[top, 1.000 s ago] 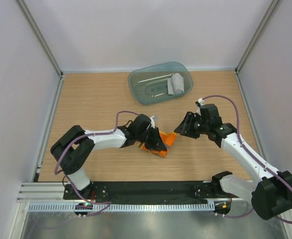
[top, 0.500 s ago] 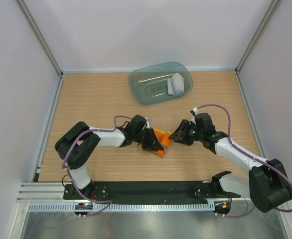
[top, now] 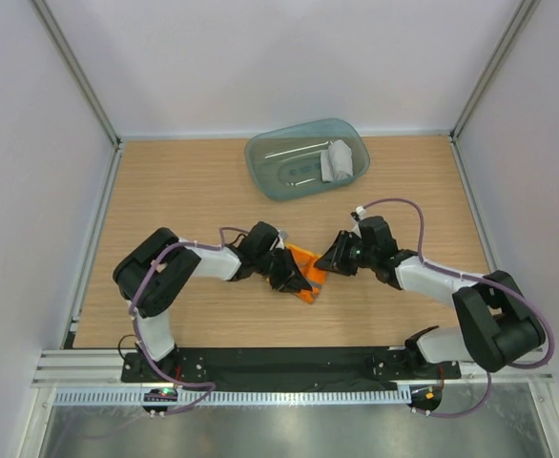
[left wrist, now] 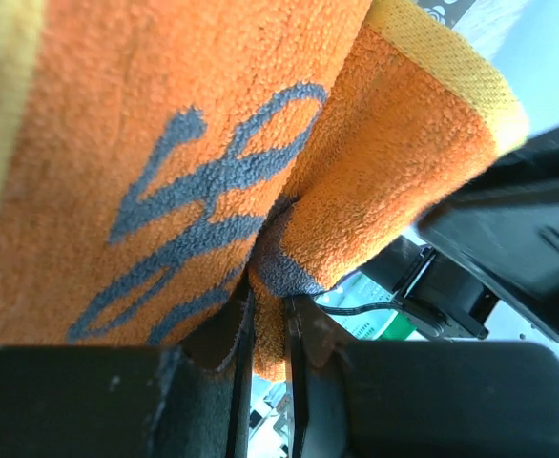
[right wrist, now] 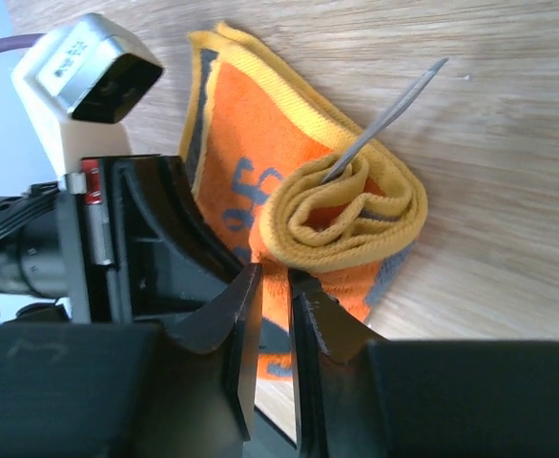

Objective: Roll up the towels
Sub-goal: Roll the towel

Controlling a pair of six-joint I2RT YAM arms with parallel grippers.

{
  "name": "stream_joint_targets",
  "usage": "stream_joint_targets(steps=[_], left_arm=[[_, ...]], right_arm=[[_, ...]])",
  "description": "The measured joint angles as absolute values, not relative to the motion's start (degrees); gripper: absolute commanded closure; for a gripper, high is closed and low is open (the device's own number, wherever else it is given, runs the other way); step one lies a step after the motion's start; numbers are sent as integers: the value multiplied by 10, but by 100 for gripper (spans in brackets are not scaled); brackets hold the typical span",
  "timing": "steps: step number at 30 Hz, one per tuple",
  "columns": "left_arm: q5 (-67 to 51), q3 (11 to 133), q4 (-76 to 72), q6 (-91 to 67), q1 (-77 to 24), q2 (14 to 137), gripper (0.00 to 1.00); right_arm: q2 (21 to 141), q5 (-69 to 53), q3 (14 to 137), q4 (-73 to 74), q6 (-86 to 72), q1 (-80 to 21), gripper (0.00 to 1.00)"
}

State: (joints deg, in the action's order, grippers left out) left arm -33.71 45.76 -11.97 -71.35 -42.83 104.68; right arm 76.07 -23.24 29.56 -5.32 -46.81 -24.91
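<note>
Over the last second the right arm has swung in low across the counter (top: 165, 191), and the right tool (top: 325, 263), which stood apart from the orange towel (top: 304, 256), now sits right against its right edge. The left arm has pulled its elbow closer, and the left tool (top: 289, 277) still covers the towel's left side. The towel shows as a smaller, tighter bundle than before. The grey towel (top: 338, 160) has not moved: it lies as a short roll in the right end of the tray (top: 260, 153), a translucent teal plastic tray with rounded corners, at the far side of the wood-grain counter. Up close the orange towel (left wrist: 165, 143) is fuzzy terry with grey lettering and a woven yellow border. The left tool (left wrist: 265, 382) is all but closed, with a fold of the cloth pinched in its narrow slit. From the right wrist the towel (right wrist: 346, 215) is a loose coil at one end with a flat tail, and a thin grey sliver (right wrist: 389, 114) sticks out of the coil's middle. The right tool (right wrist: 272, 296) has its fingers nearly together at the coil's edge; whether they clamp cloth cannot be told.
</note>
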Motion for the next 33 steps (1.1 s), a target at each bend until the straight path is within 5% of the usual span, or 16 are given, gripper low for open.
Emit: stream_joint_targets(steps=[14,33], left_arm=[[-341,480,-64,-666,-415,1048,95],[-229,474,77,-521,-411,942,69]], right_arm=[[895,-254,302,-174,-472,-254,81],[933,-264,329,-184,-472,-263,83]])
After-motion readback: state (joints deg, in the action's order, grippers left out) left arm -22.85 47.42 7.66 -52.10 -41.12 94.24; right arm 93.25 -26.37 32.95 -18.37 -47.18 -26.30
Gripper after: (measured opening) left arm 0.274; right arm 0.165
